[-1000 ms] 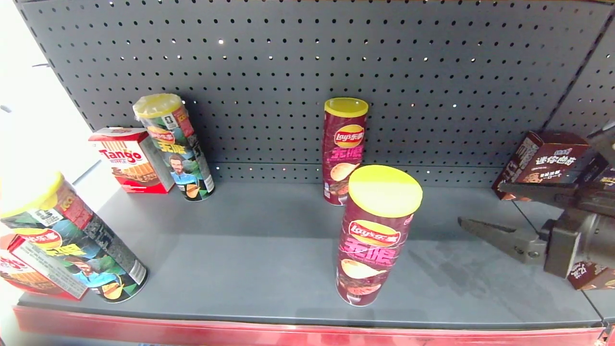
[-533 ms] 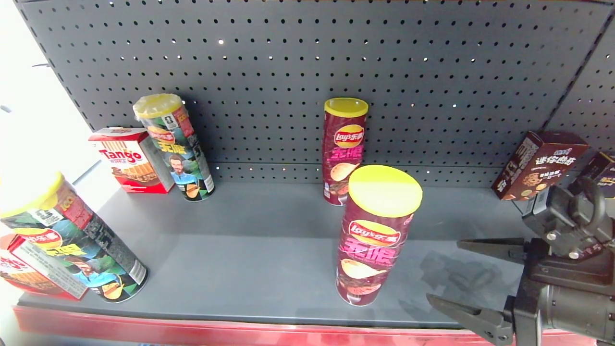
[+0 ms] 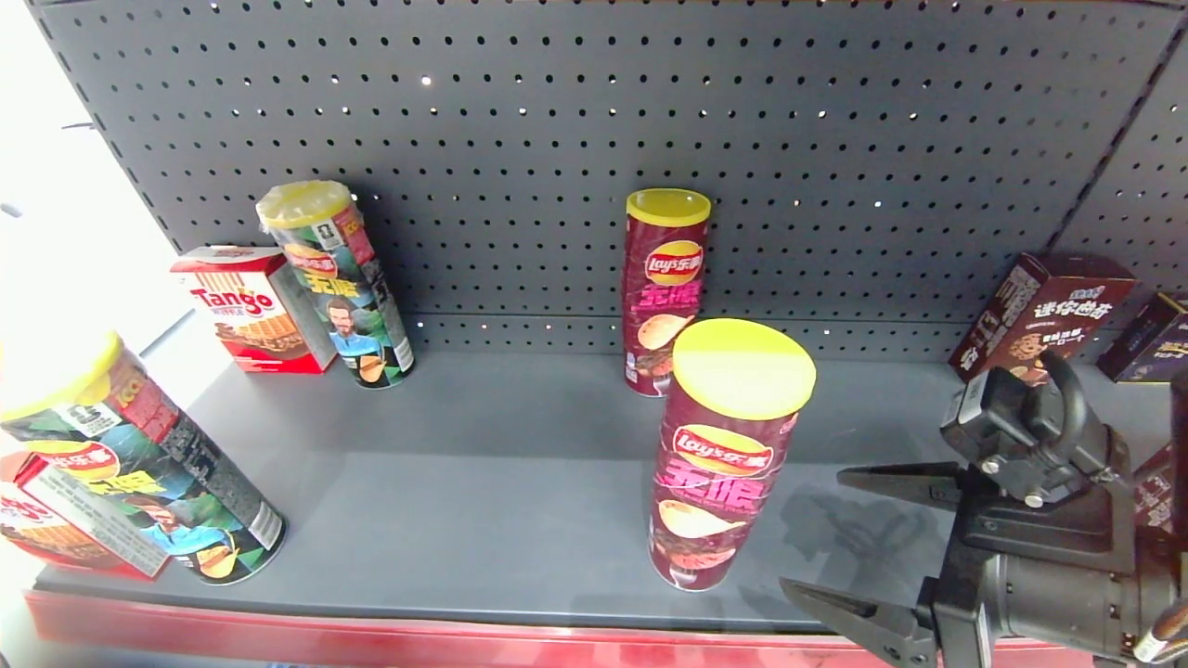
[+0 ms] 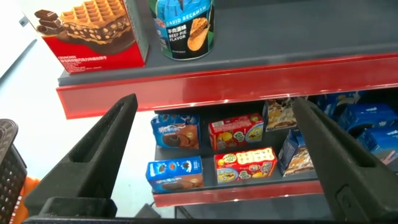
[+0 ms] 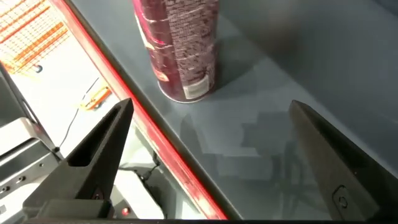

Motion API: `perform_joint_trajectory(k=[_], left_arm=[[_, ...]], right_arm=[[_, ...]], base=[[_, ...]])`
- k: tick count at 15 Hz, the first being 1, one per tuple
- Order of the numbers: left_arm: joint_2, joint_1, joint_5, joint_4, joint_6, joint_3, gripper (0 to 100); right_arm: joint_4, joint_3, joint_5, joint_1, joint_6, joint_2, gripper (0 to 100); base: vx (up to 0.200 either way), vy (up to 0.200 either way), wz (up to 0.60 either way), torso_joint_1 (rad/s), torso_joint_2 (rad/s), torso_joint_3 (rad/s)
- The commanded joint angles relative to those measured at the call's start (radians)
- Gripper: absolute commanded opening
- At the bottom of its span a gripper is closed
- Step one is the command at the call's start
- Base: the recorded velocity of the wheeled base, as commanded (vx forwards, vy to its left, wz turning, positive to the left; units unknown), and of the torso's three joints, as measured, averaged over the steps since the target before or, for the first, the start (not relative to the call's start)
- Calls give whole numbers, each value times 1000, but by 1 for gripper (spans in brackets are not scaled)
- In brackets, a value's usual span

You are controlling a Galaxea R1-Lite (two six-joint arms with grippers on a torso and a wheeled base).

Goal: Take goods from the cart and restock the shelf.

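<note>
Nearest, the left claw [image 4: 212,102] hangs released and empty in front of the shelf's red front strip [image 4: 249,78], at the shelf's left end. Beneath that strip a lower shelf carries blue and red snack boxes [image 4: 239,149].

At the near right, the right claw [image 3: 812,531] is spread wide and grips nothing. Its lower finger is out over the front strip and its upper finger is above the grey shelf [image 3: 464,501]. Just left of it, apart from both fingers, the near maroon chip can [image 3: 729,455] stands upright with a yellow lid, close to the front edge.

At the near left corner a green chip can [image 3: 139,464] stands just beside a red wafer box [image 3: 37,529].

Farther back, a second maroon chip can [image 3: 666,288] stands upright close to the pegboard back panel [image 3: 557,139], behind the near one. At the far left another green chip can [image 3: 334,283] stands just beside a second red wafer box [image 3: 246,306]. At the far right, brown snack boxes [image 3: 1049,311] stand near the back panel.
</note>
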Motion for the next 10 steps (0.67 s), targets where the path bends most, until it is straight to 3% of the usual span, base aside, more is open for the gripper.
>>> perform_joint_trajectory(k=[1,10], left_arm=[[3,0,0,0,-2,0,100],[4,0,2,1,-6,-1,100]], right_arm=[[-1,-20,0,5,0,40,100],[-2,-70,-4,-6,0,130,100]], base=[[0,0,0,0,0,0],[0,0,0,0,0,0]])
